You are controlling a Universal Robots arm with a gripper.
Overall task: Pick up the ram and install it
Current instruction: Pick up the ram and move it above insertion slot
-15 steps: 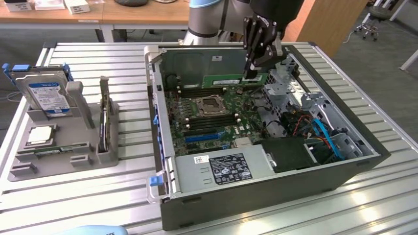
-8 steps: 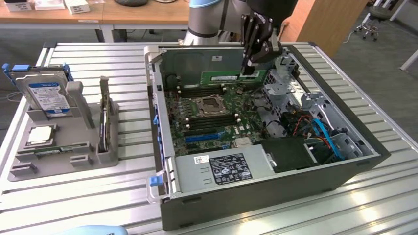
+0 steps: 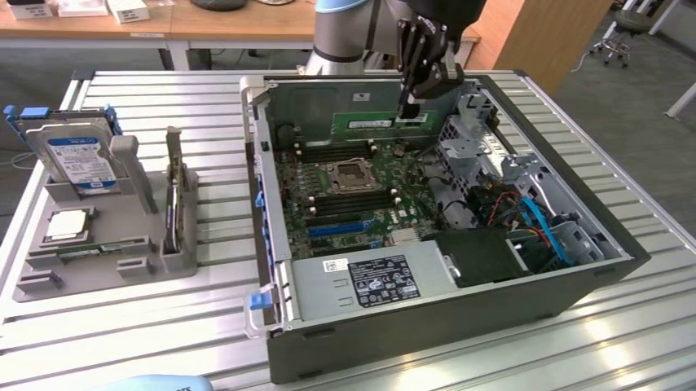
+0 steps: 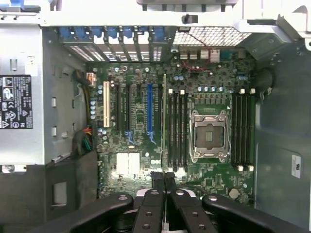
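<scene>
My gripper point(image 3: 410, 104) hangs over the far side of the open computer case point(image 3: 435, 326) and is shut on the ram point(image 3: 373, 122), a long green stick held level above the motherboard point(image 3: 348, 195). In the wrist view the ram point(image 4: 164, 121) shows edge-on as a thin line running out from between my black fingertips point(image 4: 157, 178). It lies just beside the dark memory slots point(image 4: 177, 128), to one side of the empty processor socket point(image 4: 210, 136). A second bank of slots point(image 4: 243, 128) sits on the socket's other side.
At the exterior view's left a grey holder point(image 3: 163, 261) carries a blue-labelled hard drive point(image 3: 77, 159), a square silver processor point(image 3: 68, 221) and an upright card point(image 3: 174, 191). Inside the case are the power supply point(image 3: 370, 281), a drive cage point(image 3: 478, 138) and blue cables point(image 3: 544, 224).
</scene>
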